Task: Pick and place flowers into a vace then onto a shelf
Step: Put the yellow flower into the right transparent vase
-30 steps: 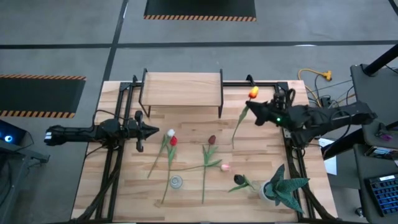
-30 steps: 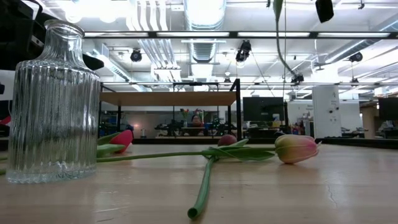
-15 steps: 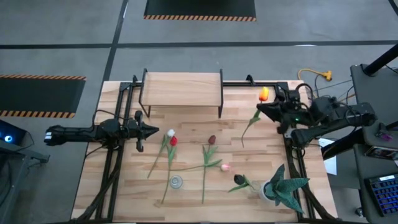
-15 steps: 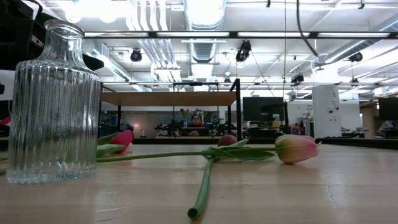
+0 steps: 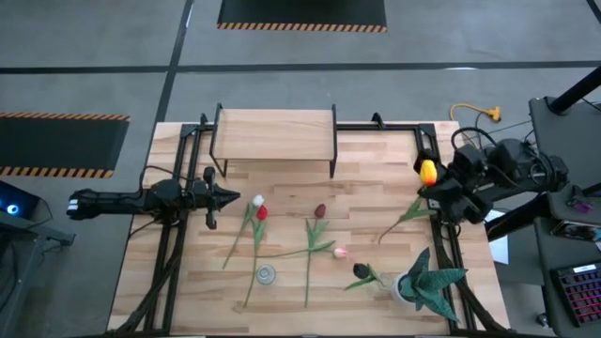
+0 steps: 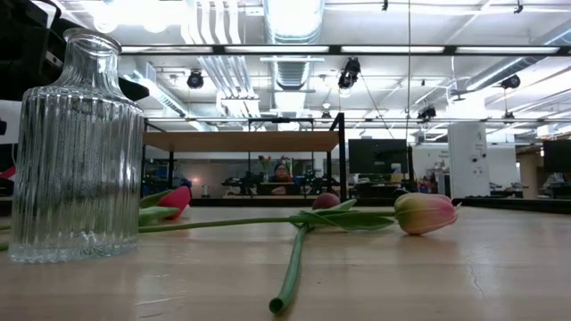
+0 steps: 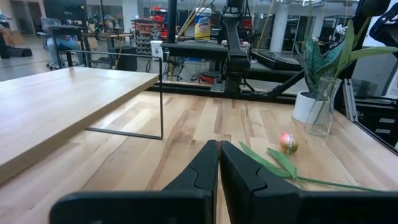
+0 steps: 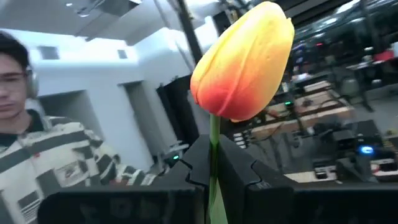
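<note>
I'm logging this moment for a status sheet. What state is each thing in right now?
Right gripper: shut on the orange-yellow tulip's stem.
Orange-yellow tulip: lifted near the table's right edge.
Left gripper: shut, empty, above the table.
Ribbed clear glass vase: upright, empty.
Pink tulip: lying on the table.
Wooden-topped shelf with black legs: nothing on top.

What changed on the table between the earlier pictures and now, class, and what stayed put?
The right gripper, shut on the orange-yellow tulip, carried it from near the shelf toward the table's right edge and a little nearer the front, stem trailing inward. The left gripper stayed shut and parked at the left. The other tulips, glass vase and potted plant did not move.
</note>
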{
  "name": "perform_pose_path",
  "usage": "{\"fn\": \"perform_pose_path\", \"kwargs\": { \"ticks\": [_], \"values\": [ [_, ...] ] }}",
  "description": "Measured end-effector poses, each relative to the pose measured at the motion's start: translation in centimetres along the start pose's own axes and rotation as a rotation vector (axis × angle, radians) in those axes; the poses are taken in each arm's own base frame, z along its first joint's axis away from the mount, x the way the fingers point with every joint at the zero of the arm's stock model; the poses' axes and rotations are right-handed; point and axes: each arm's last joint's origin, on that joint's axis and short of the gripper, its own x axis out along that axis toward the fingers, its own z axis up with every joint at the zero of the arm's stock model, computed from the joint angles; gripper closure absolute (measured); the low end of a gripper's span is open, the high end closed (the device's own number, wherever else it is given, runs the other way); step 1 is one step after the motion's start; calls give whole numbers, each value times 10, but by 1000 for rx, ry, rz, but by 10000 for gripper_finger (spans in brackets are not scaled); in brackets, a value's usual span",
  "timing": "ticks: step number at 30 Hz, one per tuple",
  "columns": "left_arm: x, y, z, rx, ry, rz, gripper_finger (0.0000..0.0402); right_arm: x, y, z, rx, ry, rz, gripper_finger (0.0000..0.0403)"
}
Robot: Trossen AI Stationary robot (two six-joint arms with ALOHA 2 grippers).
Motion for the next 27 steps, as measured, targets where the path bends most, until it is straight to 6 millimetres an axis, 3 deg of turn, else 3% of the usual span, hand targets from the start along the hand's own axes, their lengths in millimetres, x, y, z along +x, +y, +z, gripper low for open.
{"fn": "perform_pose_path", "kwargs": {
  "ticks": [6,13,27],
  "values": [
    [0,0,0,0,0,0,402,3,5,-4,86,89,152,390],
    [0,0,0,0,0,0,402,16,7,-16,118,175,209,390],
    [0,0,0,0,0,1,402,45,9,-42,64,239,198,390]
  ]
}}
